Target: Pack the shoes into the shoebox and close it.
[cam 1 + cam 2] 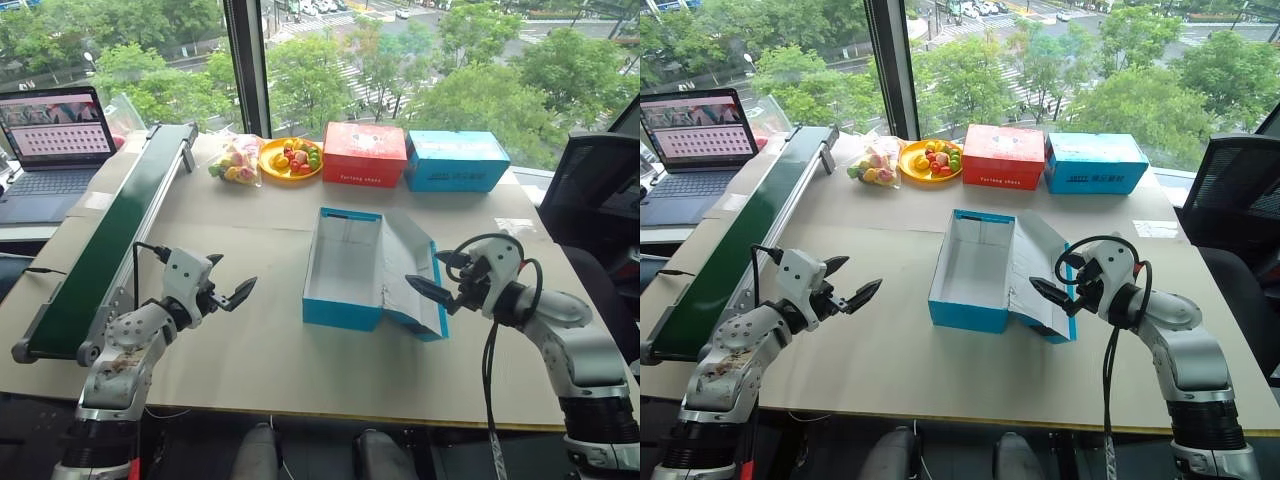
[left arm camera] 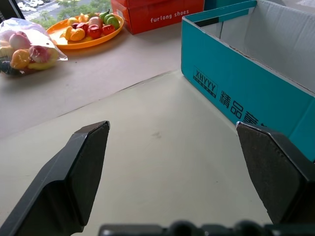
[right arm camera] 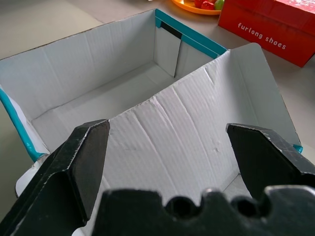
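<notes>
The shoebox (image 1: 340, 312), light blue outside and white inside, stands open and empty at the table's middle. Its lid (image 1: 415, 270) leans out to the right, white inner face up. The shoes are out of view. My left gripper (image 1: 235, 272) hovers open over the table to the left of the box, holding nothing; the left wrist view looks past its fingers (image 2: 88, 162) at the box's printed blue side (image 2: 236, 93). My right gripper (image 1: 423, 268) is open and empty just right of the lid, and its wrist view looks over the lid (image 3: 197, 137) into the box.
A green conveyor belt (image 1: 110, 240) runs along the left side, with a laptop (image 1: 55, 140) beyond it. At the back stand a bag of toy fruit (image 1: 235, 160), an orange plate of fruit (image 1: 291, 158), a red box (image 1: 365, 153) and another blue box (image 1: 455, 160). An office chair (image 1: 600, 190) is at right.
</notes>
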